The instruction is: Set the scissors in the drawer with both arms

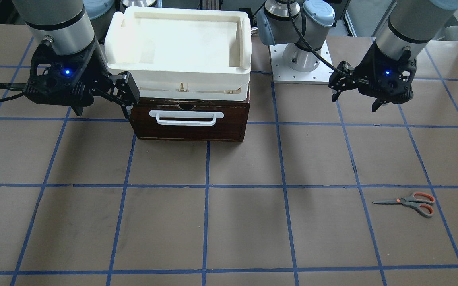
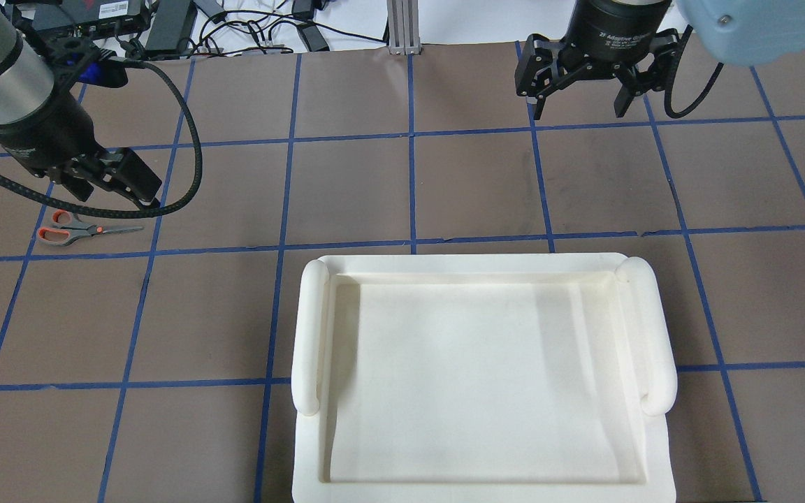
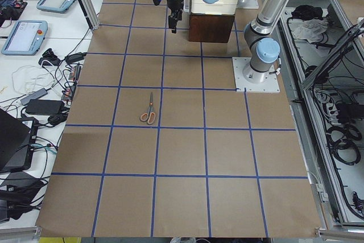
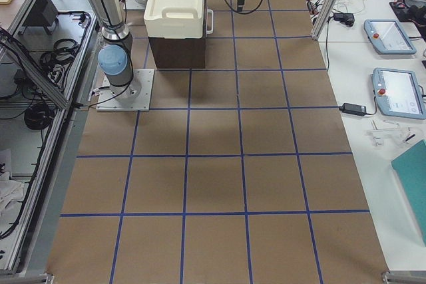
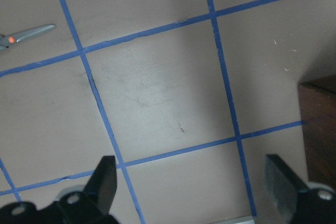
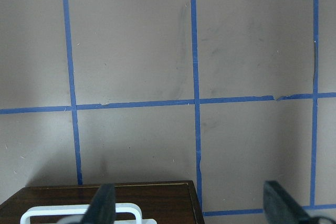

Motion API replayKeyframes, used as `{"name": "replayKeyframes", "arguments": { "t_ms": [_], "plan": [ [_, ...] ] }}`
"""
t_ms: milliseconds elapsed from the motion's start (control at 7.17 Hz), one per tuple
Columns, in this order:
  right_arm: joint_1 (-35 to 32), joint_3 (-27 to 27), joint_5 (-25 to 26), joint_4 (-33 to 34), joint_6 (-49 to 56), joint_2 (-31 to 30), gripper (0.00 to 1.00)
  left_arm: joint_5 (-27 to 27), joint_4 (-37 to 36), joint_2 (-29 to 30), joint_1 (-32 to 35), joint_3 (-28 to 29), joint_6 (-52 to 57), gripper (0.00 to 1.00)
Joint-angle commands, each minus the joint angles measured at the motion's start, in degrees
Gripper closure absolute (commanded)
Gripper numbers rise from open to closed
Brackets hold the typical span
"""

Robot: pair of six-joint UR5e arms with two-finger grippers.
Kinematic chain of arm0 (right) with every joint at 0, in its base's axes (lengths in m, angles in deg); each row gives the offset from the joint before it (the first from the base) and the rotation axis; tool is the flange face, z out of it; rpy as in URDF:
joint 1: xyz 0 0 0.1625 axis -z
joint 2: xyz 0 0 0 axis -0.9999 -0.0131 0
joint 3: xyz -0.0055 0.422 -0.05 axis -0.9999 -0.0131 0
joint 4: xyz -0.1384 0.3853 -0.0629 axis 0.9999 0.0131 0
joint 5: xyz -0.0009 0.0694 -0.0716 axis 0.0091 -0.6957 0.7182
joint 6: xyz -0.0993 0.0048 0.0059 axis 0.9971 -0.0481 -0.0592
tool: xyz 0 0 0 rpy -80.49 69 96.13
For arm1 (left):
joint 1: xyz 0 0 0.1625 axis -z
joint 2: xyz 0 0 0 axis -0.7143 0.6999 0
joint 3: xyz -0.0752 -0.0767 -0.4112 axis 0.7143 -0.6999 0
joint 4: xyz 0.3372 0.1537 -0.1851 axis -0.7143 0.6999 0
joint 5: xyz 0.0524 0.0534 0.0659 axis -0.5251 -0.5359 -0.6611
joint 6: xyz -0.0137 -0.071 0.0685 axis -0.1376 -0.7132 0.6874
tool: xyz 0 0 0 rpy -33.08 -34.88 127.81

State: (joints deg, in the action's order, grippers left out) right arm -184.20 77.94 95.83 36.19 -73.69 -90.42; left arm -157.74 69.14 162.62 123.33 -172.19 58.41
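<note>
The scissors lie flat on the brown table; they also show in the overhead view and the exterior left view. My left gripper hovers open and empty above the table, just beside the scissors in the overhead view. Its wrist view shows only the blade and pivot. The dark-brown drawer is shut, with its white bar handle on the front. My right gripper is open and empty, over the table by the drawer front.
A cream-white plastic tray sits on top of the drawer box and hides it in the overhead view. An arm base plate stands behind the drawer. Blue tape lines grid the table. Operator desks with pendants and cables line the far edge.
</note>
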Motion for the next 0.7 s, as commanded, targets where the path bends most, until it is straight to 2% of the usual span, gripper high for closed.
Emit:
{"name": "replayKeyframes", "arguments": {
  "t_ms": [0, 279, 558],
  "plan": [
    [0.03, 0.00, -0.42, -0.04, 0.00, 0.17, 0.00, -1.60, -5.79, 3.43, -2.94, -0.35, 12.59, 0.00],
    [0.12, 0.00, -0.42, -0.21, 0.18, 0.26, 0.00, -4.25, -12.13, 7.21, -4.52, -0.44, 23.42, 0.00],
    [0.12, 0.00, -0.42, -0.04, 0.09, 0.26, 0.00, -4.17, -14.18, 11.33, -9.08, -0.53, 37.98, 0.00]
  ]
}}
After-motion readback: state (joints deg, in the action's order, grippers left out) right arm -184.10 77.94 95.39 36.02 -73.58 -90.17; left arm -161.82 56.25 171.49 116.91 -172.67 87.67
